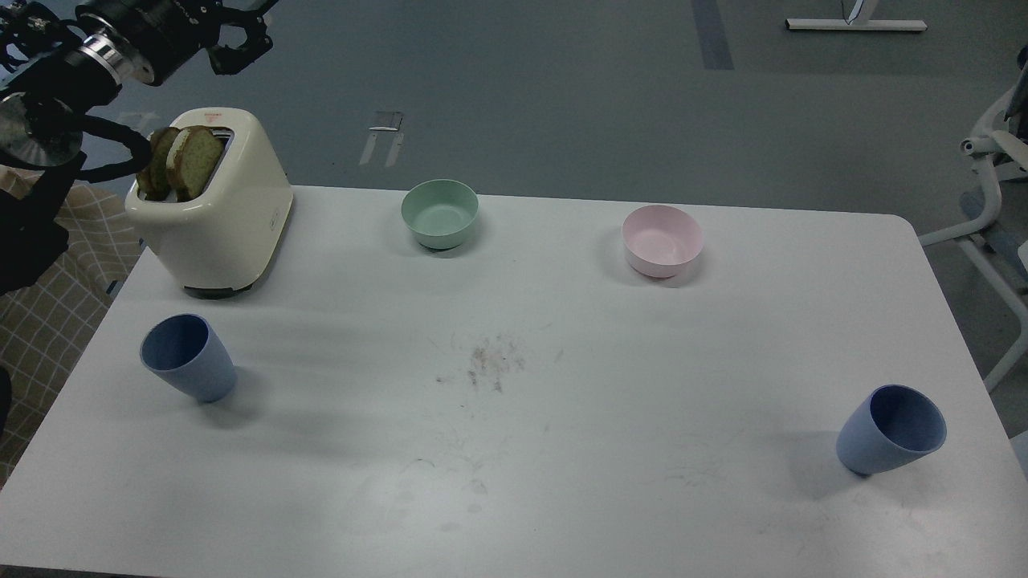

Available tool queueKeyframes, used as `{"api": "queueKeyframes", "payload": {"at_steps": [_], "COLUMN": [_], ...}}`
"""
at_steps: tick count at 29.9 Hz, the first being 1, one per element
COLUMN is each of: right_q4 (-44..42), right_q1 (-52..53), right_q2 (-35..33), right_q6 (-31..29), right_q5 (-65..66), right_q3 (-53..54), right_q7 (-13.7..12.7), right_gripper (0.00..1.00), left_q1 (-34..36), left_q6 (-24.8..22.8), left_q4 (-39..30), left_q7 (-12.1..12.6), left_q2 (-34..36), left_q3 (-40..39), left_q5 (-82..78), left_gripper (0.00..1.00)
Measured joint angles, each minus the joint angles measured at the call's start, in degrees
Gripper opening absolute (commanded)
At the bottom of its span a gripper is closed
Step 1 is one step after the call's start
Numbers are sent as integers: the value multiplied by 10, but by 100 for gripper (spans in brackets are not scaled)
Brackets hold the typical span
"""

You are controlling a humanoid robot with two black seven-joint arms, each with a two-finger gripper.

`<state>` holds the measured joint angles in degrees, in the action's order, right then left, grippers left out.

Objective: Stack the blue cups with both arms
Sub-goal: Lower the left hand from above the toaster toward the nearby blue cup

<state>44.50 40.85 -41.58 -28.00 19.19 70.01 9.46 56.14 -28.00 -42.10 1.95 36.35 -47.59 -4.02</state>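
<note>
Nearest you, the two blue cups stand upright and unstacked at opposite ends of the white surface (pixel 514 482): the left cup (pixel 188 356) near the left edge, the right cup (pixel 891 430) near the right edge, well apart, nothing touching either. Judgement: you are at the opening step, with no cup yet grasped. The next move calls for bringing each arm down to its own cup and closing on the wall below the rim, then carrying both toward the middle to nest one in the other. Mid-surface shows a patch of dark scuffs or crumbs (pixel 491 361). Farther back sit a mint-green bowl (pixel 440 213), a pale pink bowl (pixel 662 241) and a cream toaster (pixel 213 205) holding bread slices (pixel 181 160). The left tool (pixel 237 36) hangs high above the toaster, fingers apart, holding nothing. The right tool is out of view. Beyond lies grey floor (pixel 562 96), with a white frame (pixel 988 209) at right.
</note>
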Motion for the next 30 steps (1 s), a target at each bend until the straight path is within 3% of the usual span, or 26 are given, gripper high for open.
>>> {"api": "queueKeyframes", "payload": {"at_steps": [11,15,19,26,30], "right_q4": [-24,-25,-26,-26,-26], "right_q1": [1,1,-2,-16,-21], "right_q2": [2,3,3,1,1], "right_q6": [0,0,0,0,0], "right_q5": [-2,-3,-3,-3,-3], "right_q3": [8,9,10,21,24], "right_q7": [1,3,6,8,8], "right_gripper": [100,100,100,100,100], "left_q1": [-4,-31,-72,-172,-218], "left_q6": [0,0,0,0,0], "left_q4": [-1,-30,-125,-352,-421], "left_q7": [-5,-33,-50,-53,-69], "left_q2": [15,48,116,273,358], "left_q3": [2,10,10,4,5], "left_q5": [-2,-31,-117,-320,-443], "left_gripper": [98,95,91,91,91]}}
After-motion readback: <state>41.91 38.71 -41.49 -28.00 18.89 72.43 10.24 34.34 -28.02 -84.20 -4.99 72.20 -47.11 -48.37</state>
